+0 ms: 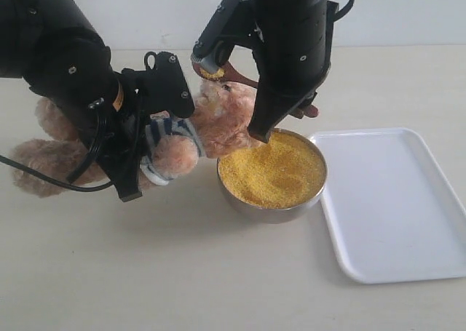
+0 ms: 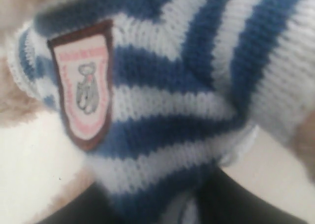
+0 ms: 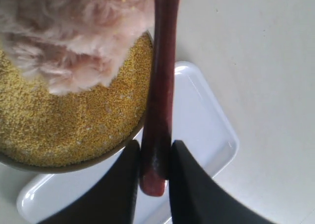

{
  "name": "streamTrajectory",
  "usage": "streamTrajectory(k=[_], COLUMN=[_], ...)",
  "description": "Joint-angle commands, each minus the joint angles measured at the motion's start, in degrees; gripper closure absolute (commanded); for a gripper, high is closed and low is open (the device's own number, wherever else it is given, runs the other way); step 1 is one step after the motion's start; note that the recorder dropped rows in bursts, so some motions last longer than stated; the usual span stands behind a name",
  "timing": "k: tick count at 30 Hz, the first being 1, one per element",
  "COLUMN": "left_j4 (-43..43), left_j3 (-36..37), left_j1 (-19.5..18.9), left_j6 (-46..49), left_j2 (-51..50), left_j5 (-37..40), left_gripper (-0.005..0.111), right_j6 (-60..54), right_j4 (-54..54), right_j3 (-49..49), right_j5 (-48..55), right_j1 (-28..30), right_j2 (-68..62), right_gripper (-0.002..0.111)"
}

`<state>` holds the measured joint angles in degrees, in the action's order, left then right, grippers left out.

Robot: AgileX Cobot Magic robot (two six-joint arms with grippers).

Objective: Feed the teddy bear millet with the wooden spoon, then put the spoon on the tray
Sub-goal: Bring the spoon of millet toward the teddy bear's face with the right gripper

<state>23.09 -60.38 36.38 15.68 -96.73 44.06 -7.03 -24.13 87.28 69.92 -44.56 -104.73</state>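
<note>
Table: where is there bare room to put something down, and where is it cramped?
The tray is bare all over, right of the bowl. The table is open along the near side, in front of bear and bowl, and beyond the tray. Cramped: around the bear, with the spoon at its head and the bowl close beside it.

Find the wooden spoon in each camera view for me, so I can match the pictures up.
Exterior view: wooden spoon at top centre, by the teddy bear head, handle mostly hidden behind the right arm.
Left wrist view: not in it; only the bear's striped shirt shows.
Right wrist view: runs down the middle, handle end clamped in the right pincer.
Shared landmark: the teddy bear, in all three views.
</note>
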Motion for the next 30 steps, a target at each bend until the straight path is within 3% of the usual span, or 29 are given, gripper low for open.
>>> streamTrajectory(k=[1, 30], left_j4=[0.1, 0.7], left_j3=[-0.5, -0.5], left_j1=[0.3, 0.2], left_j6=[-0.7, -0.8], left_j2=[0.2, 0.2], left_j5=[-0.7, -1.0], left_gripper=[0.103, 0.103], right_j6=[-0.6, -1.3], right_j4=[-0.9, -10.0], right_j3=[0.4, -0.6], right_j5=[0.0, 0.0], right_j1=[0.0, -4.6], right_j2=[0.2, 0.2], right_gripper=[0.109, 0.109])
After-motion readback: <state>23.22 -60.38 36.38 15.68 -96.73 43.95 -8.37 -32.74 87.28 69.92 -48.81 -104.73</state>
